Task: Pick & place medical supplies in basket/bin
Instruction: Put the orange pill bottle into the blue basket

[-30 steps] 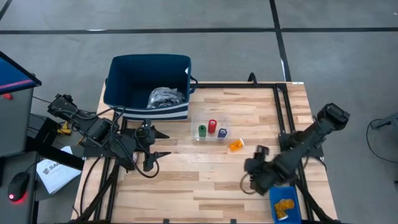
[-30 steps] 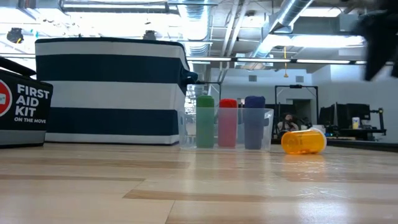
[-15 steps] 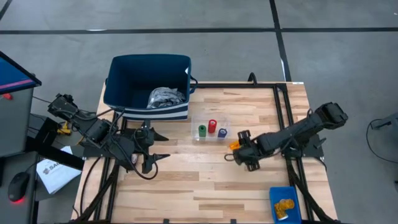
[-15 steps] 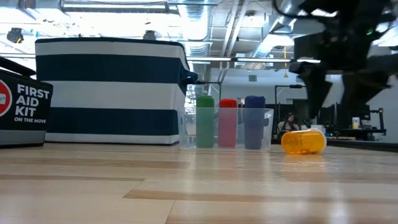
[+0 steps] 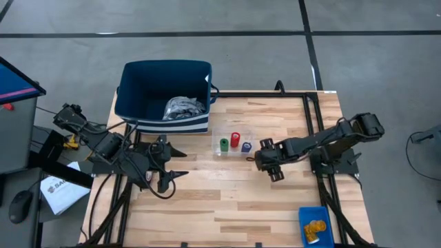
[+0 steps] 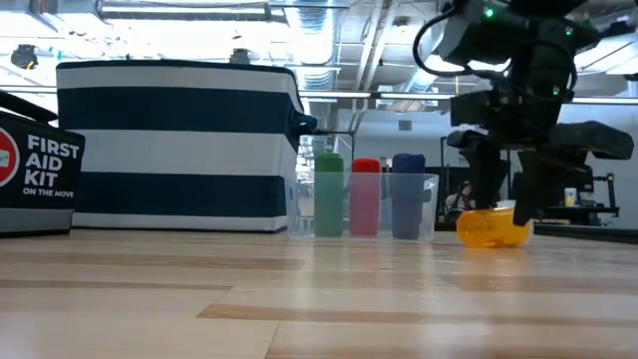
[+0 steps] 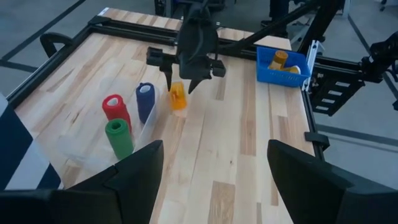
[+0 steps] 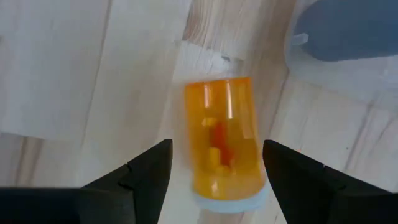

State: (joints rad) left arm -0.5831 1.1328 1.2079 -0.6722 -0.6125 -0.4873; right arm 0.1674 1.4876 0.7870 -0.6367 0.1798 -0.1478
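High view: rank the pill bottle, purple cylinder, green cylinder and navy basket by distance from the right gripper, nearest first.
From the right gripper:
1. Pill bottle, under the gripper.
2. Purple cylinder, tray's near end.
3. Green cylinder, tray's far end.
4. Navy basket, table's far-left corner.

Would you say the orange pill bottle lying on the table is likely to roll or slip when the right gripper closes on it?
The orange pill bottle lies on its side, so it would probably roll if nudged. Its smooth wall looks slippery. The right gripper, open, straddles it.

Wooden table [image 5: 227, 200]: orange pill bottle [image 5: 261, 160] under right gripper [image 5: 264, 162]; clear tray [image 5: 233, 142] beside; navy basket [image 5: 164, 96], blue bin [image 5: 315, 224] farther.
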